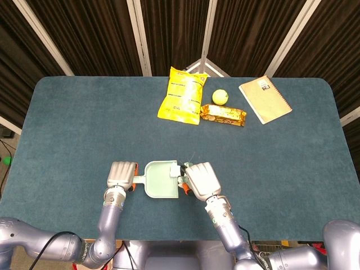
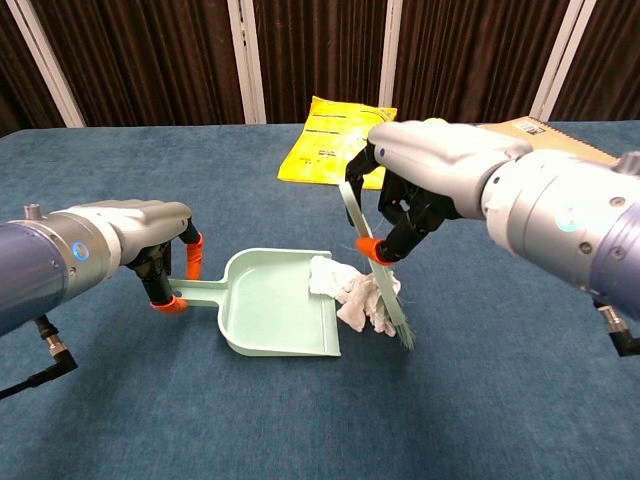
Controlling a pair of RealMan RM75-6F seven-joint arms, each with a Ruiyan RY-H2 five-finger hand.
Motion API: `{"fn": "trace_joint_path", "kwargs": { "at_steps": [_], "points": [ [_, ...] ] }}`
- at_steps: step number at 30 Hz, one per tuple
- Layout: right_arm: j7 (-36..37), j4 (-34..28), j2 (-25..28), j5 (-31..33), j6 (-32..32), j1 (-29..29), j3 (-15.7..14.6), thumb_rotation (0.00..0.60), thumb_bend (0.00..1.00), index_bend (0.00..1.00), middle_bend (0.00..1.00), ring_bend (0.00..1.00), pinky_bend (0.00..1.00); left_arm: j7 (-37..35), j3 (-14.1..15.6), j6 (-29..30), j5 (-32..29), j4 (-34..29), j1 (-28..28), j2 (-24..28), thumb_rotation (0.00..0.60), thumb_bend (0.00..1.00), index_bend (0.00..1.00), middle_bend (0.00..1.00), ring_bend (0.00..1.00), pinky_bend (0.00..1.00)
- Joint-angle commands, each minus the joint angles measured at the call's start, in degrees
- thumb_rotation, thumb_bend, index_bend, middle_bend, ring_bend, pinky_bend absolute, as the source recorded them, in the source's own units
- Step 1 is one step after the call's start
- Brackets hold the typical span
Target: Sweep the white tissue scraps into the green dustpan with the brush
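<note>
A counter [image 1: 84, 124] covered in dark teal felt, with rounded corners, fills most of the head view. Behind its far edge hang dark brown pleated curtains [image 1: 95, 34] split by pale vertical and slanted frame bars [image 1: 138, 36]. Lighting is even.

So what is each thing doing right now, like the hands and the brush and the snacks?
left hand: holds dustpan handle
right hand: grips the brush
brush: tilted, bristles on the table
dustpan: flat on the table
tissue scraps: bunched at the dustpan's mouth
yellow bag: lying flat
ball: resting
notebook: closed
</note>
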Motion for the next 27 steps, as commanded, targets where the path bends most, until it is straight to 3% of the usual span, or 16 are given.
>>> {"fn": "trace_joint_path", "kwargs": {
  "at_steps": [1,22,27],
  "points": [
    [0.2,0.5,-0.7,0.4,0.0,0.0,-0.4,0.6,0.43,0.75,0.9,0.92,0.88,-0.2,0.1,-0.2,0.0,0.2,0.0,-0.1,0.6,0.64,0.73,1.0,1.0,1.0],
    [3.0,-6.5,-2.1,-2.2,-1.5,2.7,2.4,0.6,0.43,0.75,0.9,0.92,0.88,-1.4,0.5,-0.6,0.5,1.1,-0.1,-1.1,0.6,0.64,0.73,1.0,1.0,1.0],
    [3.1,-6.1,1.2,-3.0,0.3,2.8,5.8,0.6,0.43,0.75,0.9,0.92,0.88,-1.5,0.6,-0.4,0.7,0.6,-0.1,-0.6,0.6,0.64,0.73,1.0,1.0,1.0]
  ]
}}
